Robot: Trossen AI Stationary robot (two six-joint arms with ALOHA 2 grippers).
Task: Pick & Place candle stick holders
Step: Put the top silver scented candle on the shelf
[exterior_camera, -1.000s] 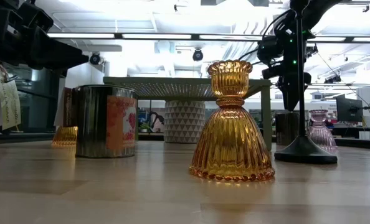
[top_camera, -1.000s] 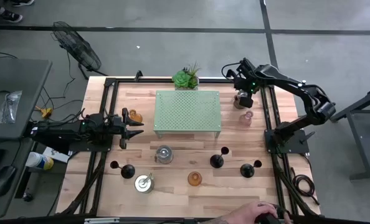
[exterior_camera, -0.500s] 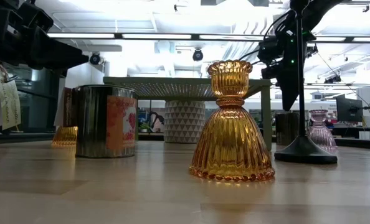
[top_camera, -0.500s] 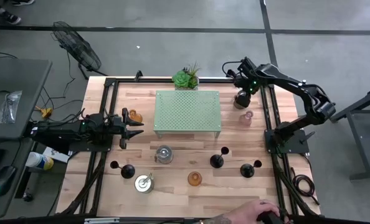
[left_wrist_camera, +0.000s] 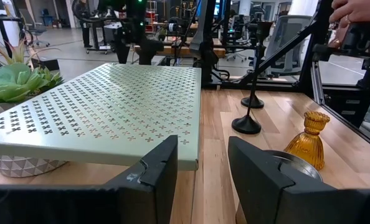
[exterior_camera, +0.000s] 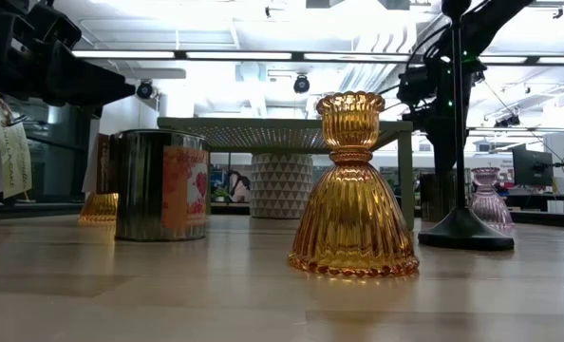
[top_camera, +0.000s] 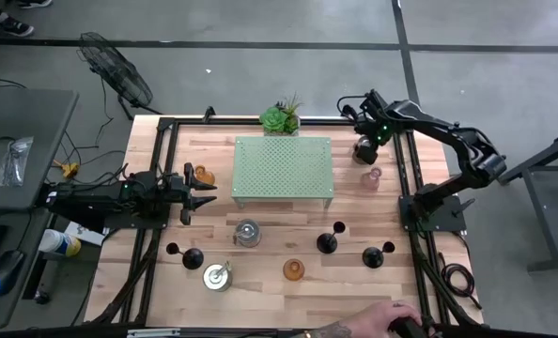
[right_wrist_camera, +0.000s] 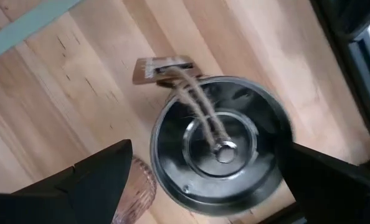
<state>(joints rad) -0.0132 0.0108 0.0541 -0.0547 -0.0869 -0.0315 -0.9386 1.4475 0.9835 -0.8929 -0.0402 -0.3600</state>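
Observation:
My right gripper (top_camera: 365, 143) is open at the table's far right, pointing down over a silvery cylindrical holder (right_wrist_camera: 219, 149). Its fingers stand on either side of the holder and above it in the low view (exterior_camera: 443, 133). A pink glass holder (top_camera: 373, 178) stands just nearer. My left gripper (top_camera: 199, 191) waits open at the left, beside an amber holder (top_camera: 202, 175). Nearer stand two silvery holders (top_camera: 247, 232) (top_camera: 217, 276), an amber one (top_camera: 293, 270) and three black ones (top_camera: 328, 239) (top_camera: 378, 253) (top_camera: 187, 255), all resting on their bases.
The pale green perforated stand (top_camera: 284, 169) stands mid-table on thin legs, and the green potted plant (top_camera: 281, 117) is behind it. Black frame rails (top_camera: 406, 188) run along the table's sides. A person's hand (top_camera: 392, 319) rests at the near edge.
My right gripper has turned and come down a little above the silvery holder, staying open.

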